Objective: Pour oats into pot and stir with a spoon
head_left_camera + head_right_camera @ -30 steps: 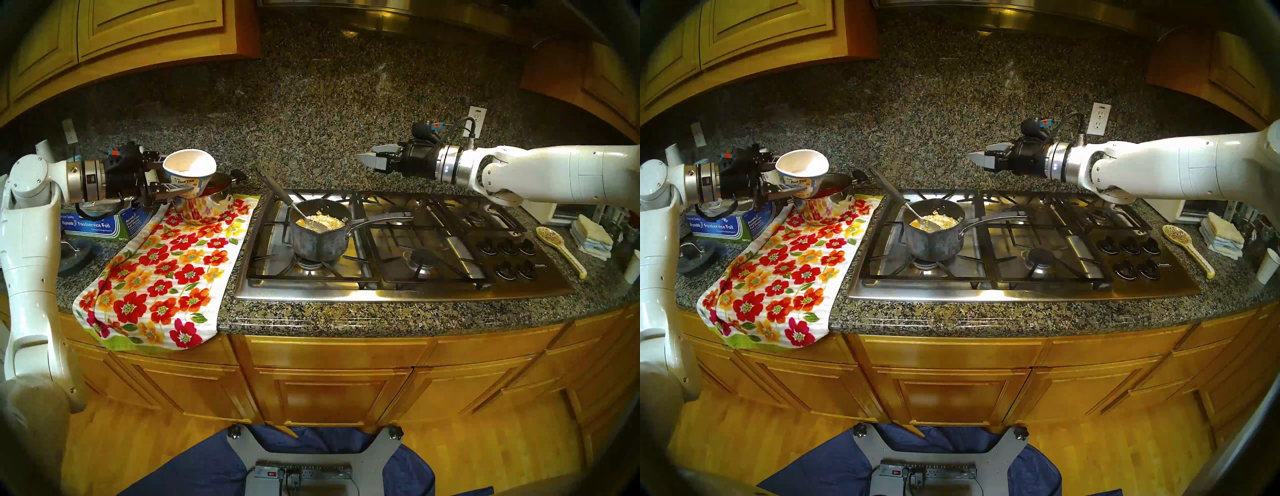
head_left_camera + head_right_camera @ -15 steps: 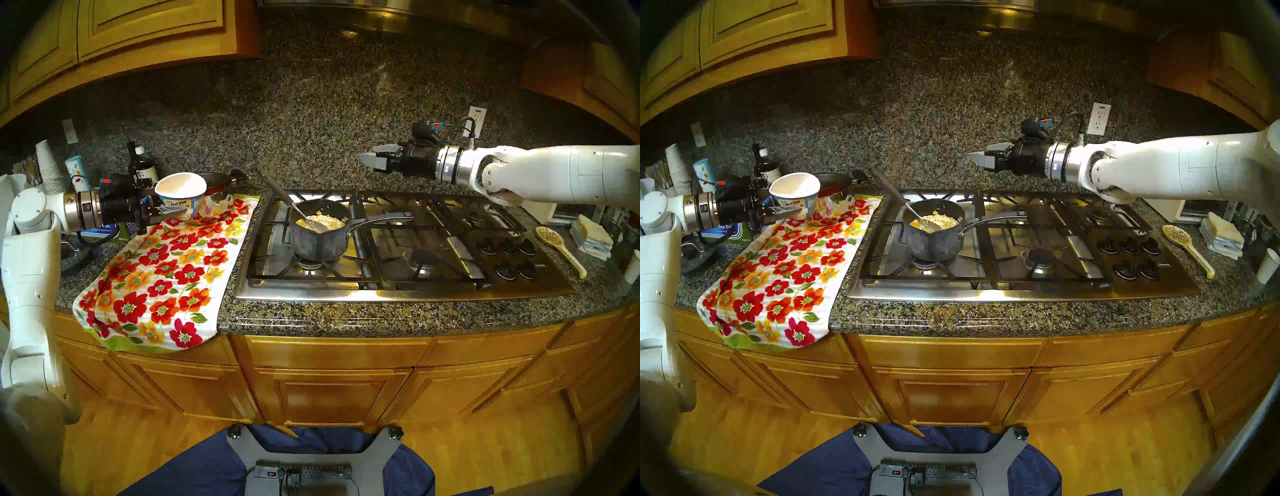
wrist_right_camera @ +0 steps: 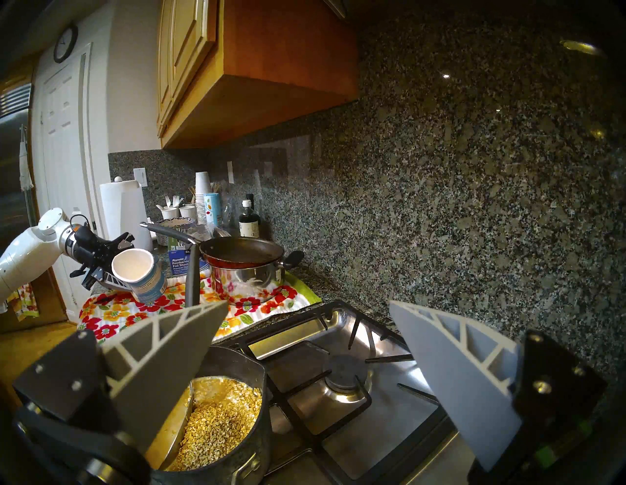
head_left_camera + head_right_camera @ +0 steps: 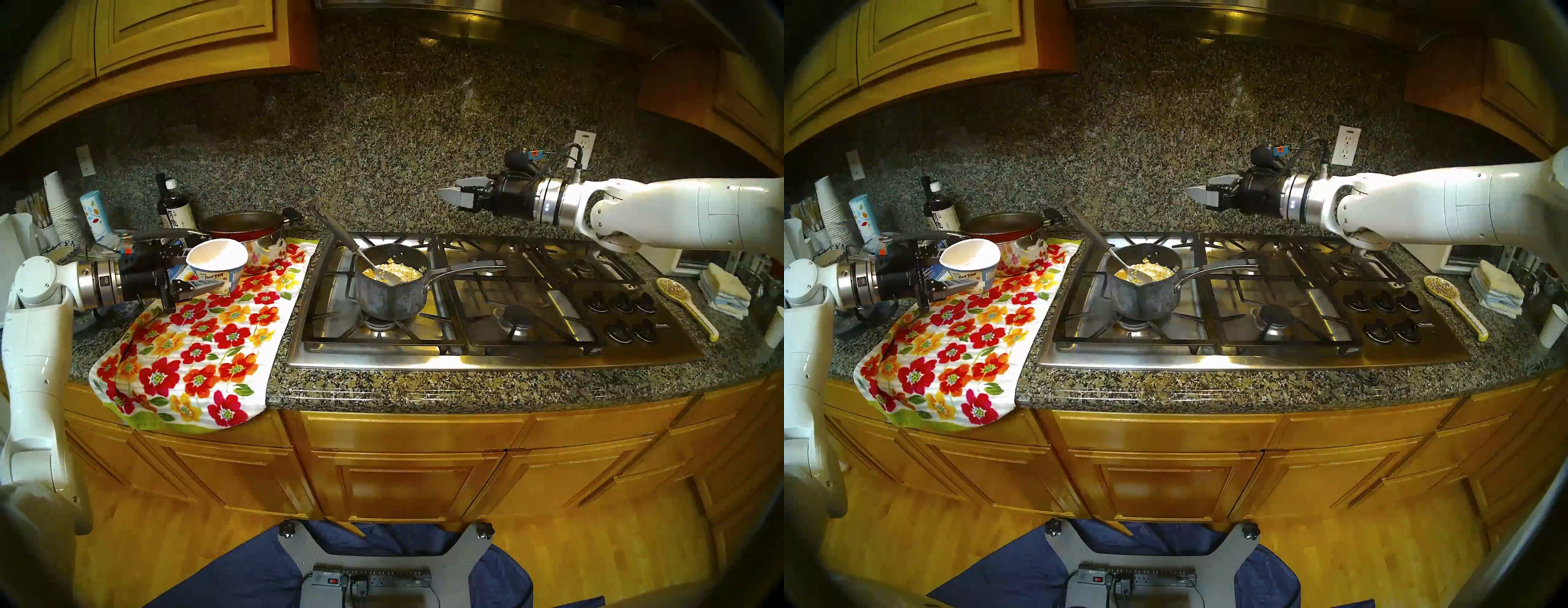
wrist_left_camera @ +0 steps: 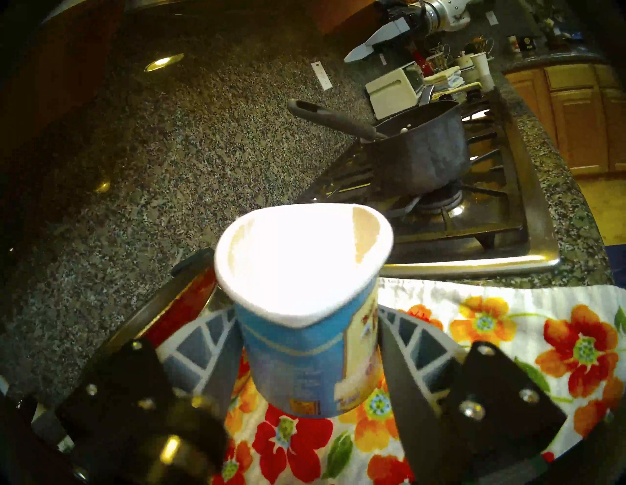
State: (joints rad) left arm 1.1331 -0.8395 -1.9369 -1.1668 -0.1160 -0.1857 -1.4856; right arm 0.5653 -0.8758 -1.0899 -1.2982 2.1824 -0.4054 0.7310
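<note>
Granite counter (image 4: 382,390) carries the stove, where oats (image 4: 396,271) already fill the pot (image 4: 390,293) with the spoon (image 4: 365,259) inside, unstirred; left gripper (image 4: 212,280) clamps the emptied cup (image 4: 217,265) over the floral towel (image 4: 203,339), right gripper (image 4: 449,197) spread wide.

Oats (image 4: 396,271) and spoon (image 4: 365,257) in pot (image 4: 390,297) on stove (image 4: 488,339), right of towel (image 4: 199,348).

The small dark grey saucepan (image 4: 390,283) is open from above, though the spoon's long black handle (image 4: 335,227) slants up over its back-left rim. Left of it, the shiny steel pot with red pan (image 4: 250,231) blocks the back of the flowered cloth (image 4: 199,344); the cloth's front lies clear
</note>
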